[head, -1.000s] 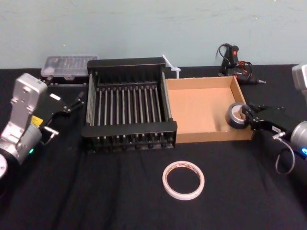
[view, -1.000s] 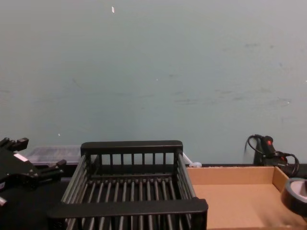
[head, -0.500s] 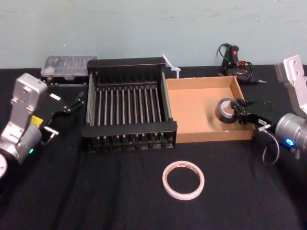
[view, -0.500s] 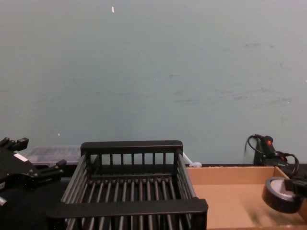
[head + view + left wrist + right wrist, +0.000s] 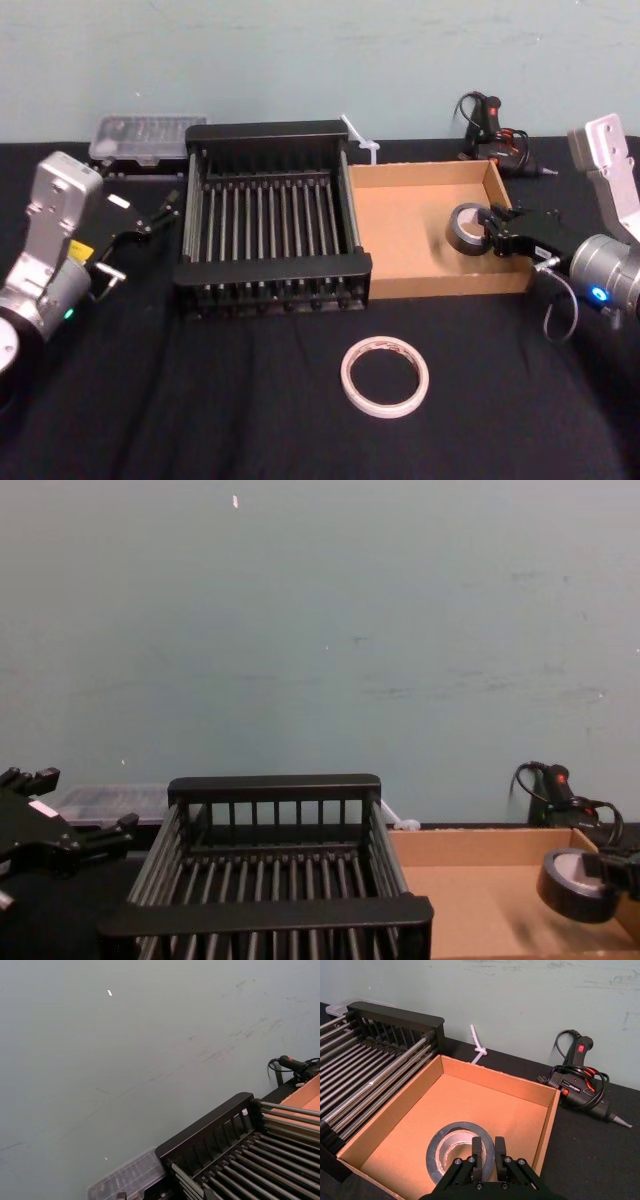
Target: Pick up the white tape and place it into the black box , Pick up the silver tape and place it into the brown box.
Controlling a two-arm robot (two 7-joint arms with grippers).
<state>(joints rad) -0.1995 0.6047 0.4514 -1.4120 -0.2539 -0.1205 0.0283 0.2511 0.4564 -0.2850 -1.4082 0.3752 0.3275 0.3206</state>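
Observation:
My right gripper (image 5: 492,237) is shut on the silver tape (image 5: 466,228), a small dark grey roll. Its fingers (image 5: 477,1151) pinch the roll's wall (image 5: 451,1132). The roll hangs tilted over the brown box (image 5: 420,170), close to its right wall, and also appears low at the right in the chest view (image 5: 570,882). The white tape (image 5: 384,375), a thin wide ring, lies flat on the black cloth in front of the two boxes. The black box (image 5: 265,132), a slatted crate, stands left of the brown box. My left gripper (image 5: 140,240) is parked open left of the crate.
A clear plastic case (image 5: 145,135) sits behind the crate at the back left. A black glue gun with coiled cable (image 5: 490,125) lies behind the brown box, and a white knotted strip (image 5: 357,137) lies between the boxes at the back. A plain wall closes the far side.
The right gripper has carried the silver tape leftward from the brown box's right wall to a spot over its inside. The left arm and the white tape have not moved.

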